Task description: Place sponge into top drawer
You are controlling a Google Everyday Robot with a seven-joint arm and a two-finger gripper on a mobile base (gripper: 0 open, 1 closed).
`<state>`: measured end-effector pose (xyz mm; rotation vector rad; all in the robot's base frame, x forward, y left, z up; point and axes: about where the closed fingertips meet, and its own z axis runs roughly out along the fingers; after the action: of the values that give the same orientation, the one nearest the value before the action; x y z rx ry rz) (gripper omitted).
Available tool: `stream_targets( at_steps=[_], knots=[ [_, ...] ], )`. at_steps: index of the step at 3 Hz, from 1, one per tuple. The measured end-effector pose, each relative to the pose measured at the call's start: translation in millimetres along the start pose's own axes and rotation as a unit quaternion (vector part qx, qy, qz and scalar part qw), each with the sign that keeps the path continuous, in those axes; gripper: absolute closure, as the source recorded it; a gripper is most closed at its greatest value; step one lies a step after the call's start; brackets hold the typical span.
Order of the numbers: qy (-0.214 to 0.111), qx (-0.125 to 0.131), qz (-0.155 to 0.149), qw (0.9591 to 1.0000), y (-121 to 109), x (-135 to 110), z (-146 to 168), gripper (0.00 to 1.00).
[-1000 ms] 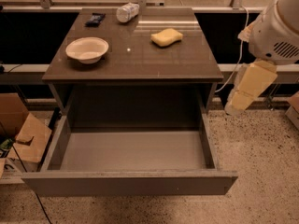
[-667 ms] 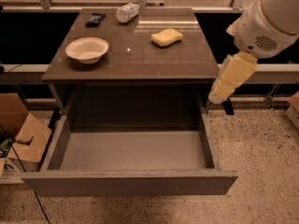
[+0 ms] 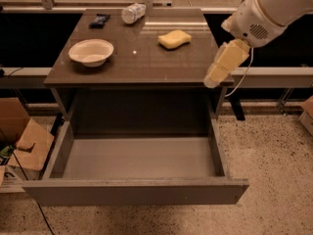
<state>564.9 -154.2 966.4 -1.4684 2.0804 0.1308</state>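
The yellow sponge [image 3: 174, 38] lies flat on the dark table top [image 3: 146, 58], toward the back right. The top drawer [image 3: 137, 158] stands pulled fully out below the table, its grey floor bare. My gripper [image 3: 215, 78] hangs from the white arm at the upper right, its pale yellow fingers pointing down and left over the table's front right corner. It is to the right of and nearer than the sponge, not touching it.
A white bowl [image 3: 91, 52] sits on the table's left side. A lying plastic bottle [image 3: 133, 12] and a small dark packet [image 3: 99, 20] are at the back. Cardboard boxes [image 3: 22, 141] stand on the floor at left. A cable hangs by the table's right leg.
The arm has swung left, bringing the gripper from beside the table's right edge to over its front right corner. The sponge and drawer have not moved.
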Motion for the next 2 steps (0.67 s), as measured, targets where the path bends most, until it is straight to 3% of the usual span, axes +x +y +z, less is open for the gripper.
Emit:
stream_targets(
  at_steps=[1, 2],
  knots=[
    [-0.019, -0.017, -0.001, 0.9997, -22.9, -3.2, 13.7, 0.00],
    [-0.032, -0.045, -0.001, 0.9985, -66.6, -4.0, 47.0, 0.00]
  ],
)
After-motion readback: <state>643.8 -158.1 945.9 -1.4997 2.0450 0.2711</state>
